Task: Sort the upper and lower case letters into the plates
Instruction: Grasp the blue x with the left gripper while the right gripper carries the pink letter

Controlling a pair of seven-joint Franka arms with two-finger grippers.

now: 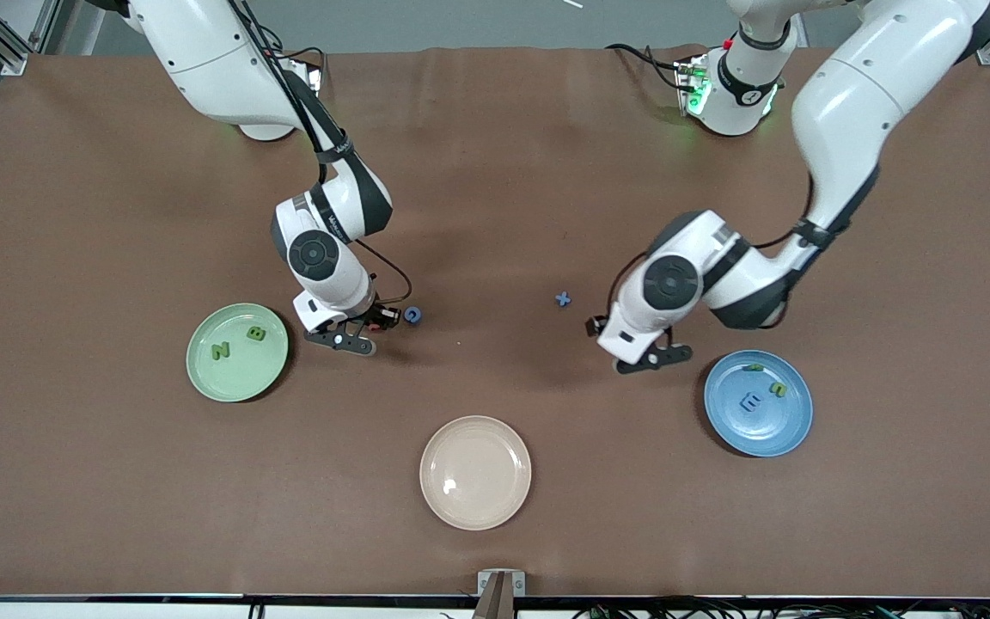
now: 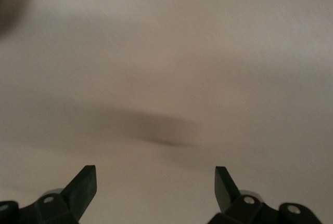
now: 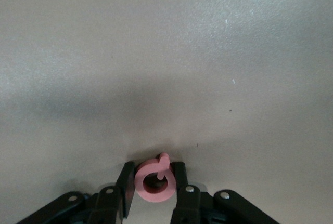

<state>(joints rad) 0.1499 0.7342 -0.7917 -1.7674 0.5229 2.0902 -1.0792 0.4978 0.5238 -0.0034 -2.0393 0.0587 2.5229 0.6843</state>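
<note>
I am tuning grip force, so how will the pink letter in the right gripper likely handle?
The pink letter looks chunky and tiny, so probably light and stiff. The right gripper pinches its rounded ring sides, so it might pivot or slip. Released on edge, it could roll.

The green plate (image 1: 237,352) carries a green N (image 1: 220,351) and a green B (image 1: 256,334). The blue plate (image 1: 758,402) carries a blue m (image 1: 750,401); its two small green letters cannot be read. On the table (image 1: 495,172) lie a blue x (image 1: 563,299) and a blue G (image 1: 412,315).
</note>
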